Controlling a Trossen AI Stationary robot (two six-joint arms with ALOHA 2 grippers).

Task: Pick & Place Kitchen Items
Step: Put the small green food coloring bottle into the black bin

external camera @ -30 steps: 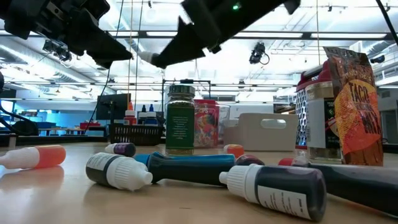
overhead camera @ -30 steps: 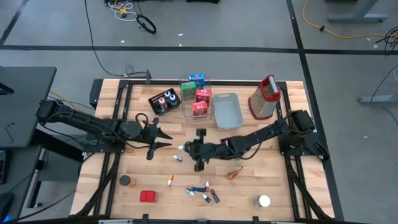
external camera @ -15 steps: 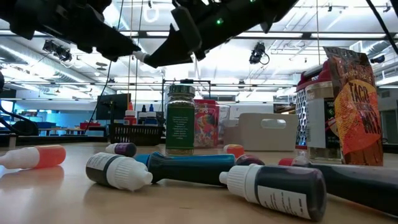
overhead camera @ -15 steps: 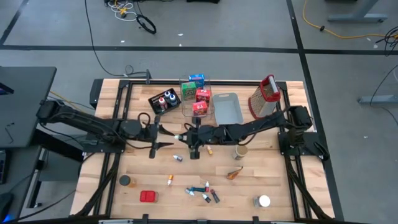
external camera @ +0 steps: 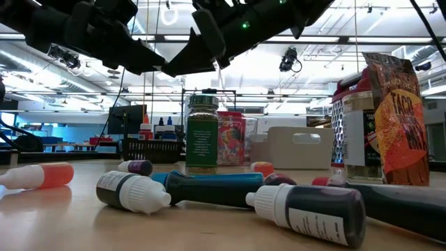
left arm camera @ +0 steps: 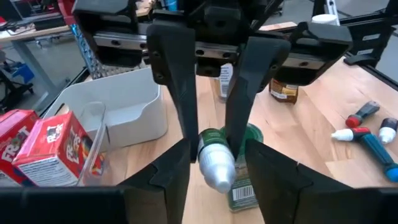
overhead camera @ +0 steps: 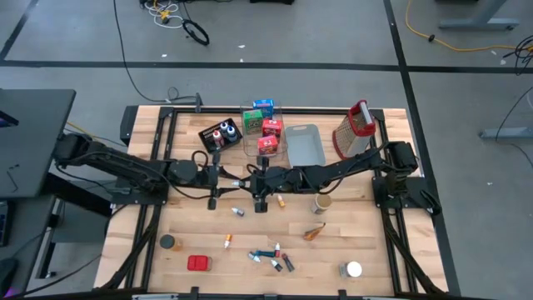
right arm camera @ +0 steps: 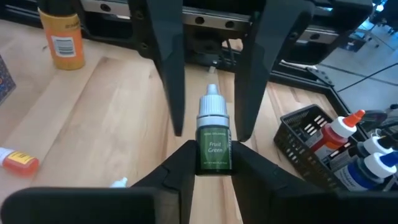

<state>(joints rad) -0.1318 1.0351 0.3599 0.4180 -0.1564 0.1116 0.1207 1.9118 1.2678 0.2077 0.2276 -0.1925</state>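
Observation:
A small green-labelled dropper bottle (right arm camera: 214, 142) with a white cap hangs over the table's middle (overhead camera: 240, 182), lying level with its cap toward the table's left. My right gripper (overhead camera: 252, 182) is shut on it (right arm camera: 214, 169). My left gripper (overhead camera: 226, 181) faces it from the left, open. Its two fingers stand on either side of the white cap (left arm camera: 216, 163) with a gap on each side. More little bottles (overhead camera: 271, 257) lie on the table near its near edge. My right gripper pinches the bottle's green-labelled body (right arm camera: 215, 157) at its bottom end between both fingers. It comes level from the table's right, fingers lying along the bottle. The bottle is lifted clear of the table, level, with its cap end sticking out past the fingertips.
Along the far edge stand a black basket of bottles (overhead camera: 221, 136), a clear bin of boxes (overhead camera: 262, 129), a grey tray (overhead camera: 304, 147) and a metal grater (overhead camera: 354, 132). A spice jar (overhead camera: 323, 202), an orange scrap (overhead camera: 314, 232), a red box (overhead camera: 198, 263), a can (overhead camera: 169, 242) and a white-lidded jar (overhead camera: 352, 269) sit around.
My right gripper carried the bottle toward the table's far-left, a little way, still over the middle, then stopped. My left gripper moved right toward it until its fingers flanked the cap.

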